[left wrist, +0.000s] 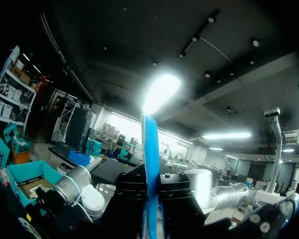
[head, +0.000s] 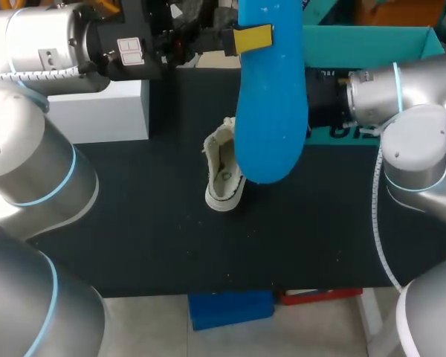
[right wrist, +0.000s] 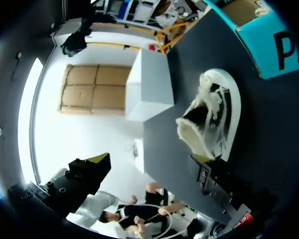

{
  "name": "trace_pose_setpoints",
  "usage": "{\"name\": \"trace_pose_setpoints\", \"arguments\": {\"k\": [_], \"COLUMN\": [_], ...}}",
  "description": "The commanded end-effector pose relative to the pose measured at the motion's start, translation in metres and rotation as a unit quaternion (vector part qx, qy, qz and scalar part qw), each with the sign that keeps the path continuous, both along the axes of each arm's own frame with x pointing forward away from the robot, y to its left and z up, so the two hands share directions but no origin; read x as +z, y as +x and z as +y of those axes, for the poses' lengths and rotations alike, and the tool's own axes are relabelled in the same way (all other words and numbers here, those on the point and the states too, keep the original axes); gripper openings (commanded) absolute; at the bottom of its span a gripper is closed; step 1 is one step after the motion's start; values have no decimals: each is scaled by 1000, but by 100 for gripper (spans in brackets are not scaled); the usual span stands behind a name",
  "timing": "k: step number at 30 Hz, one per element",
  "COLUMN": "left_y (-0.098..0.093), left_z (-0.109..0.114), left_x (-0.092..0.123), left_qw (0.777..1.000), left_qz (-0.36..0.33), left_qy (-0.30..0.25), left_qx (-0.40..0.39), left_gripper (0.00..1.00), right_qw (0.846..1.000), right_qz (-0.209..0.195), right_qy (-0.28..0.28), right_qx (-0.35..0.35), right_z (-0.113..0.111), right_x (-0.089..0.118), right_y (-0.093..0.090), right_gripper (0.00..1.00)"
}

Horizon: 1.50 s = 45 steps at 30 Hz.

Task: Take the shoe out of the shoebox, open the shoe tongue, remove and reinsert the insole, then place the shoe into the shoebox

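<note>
Blue insole [head: 271, 111] is out, pinched upright in my left claw [left wrist: 150, 186], high above the table [head: 134, 223]. The shoe [head: 224, 178] lies below, near my spread, empty right claw [right wrist: 148, 167]. Reinsertion comes next, I judge: steady the shoe and feed the insole's tip into its mouth.

Dim left wrist view, harsh overhead glare

I see a dark table [head: 134, 230] with three things resting on it. A cream shoe [head: 224, 177] sits near the middle, its heel toward the near edge. At the far left stands a white box [head: 104, 111], well apart from the shoe. The teal shoebox [head: 372, 44] sits at the far right.
</note>
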<state>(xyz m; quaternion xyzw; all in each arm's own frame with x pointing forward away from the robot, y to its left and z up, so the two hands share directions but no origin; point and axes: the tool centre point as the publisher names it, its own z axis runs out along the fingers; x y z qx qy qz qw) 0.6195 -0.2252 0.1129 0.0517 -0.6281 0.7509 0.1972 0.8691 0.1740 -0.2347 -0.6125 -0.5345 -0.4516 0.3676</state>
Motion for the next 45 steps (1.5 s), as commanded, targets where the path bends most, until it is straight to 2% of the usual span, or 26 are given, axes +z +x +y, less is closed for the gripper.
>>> {"name": "trace_pose_setpoints", "arguments": {"k": [1,6,13,20,22,26,30,38,40,45], "left_y": [0,0,0,0,2,7,12,29,34,34], "left_z": [-1,-1,-1,-1,-3,-6,-9,-9,-9,-9], "left_x": [0,0,0,0,-4,-21,-46,-97,-113,-113], "left_qw": [1000,1000,1000,1000,999,996,993,982,989,989], "left_qz": [0,0,0,0,-30,-87,-105,-190,-150,-150], "left_qy": [0,0,0,0,-13,-36,-50,-17,-14,-14], "left_qx": [1,1,1,1,3,-4,-10,0,-7,-7], "left_gripper": [0,0,0,0,0,0,0,0,0,0], "right_qw": [993,991,984,987,987,987,987,987,987,987], "right_qz": [-23,-26,-25,-29,-29,-29,-29,-29,-29,-29], "right_qy": [115,128,174,158,158,158,158,158,158,158], "right_qx": [-4,-7,-6,-20,-20,-20,-20,-20,-20,-20], "right_z": [-3,-4,-6,-7,-7,-7,-7,-7,-7,-7], "right_x": [0,3,4,5,5,5,5,5,5,5], "right_y": [-8,-10,-11,-12,-12,-12,-12,-12,-12,-12], "right_gripper": [100,100,100,100,100,100,100,100,100,100]}}
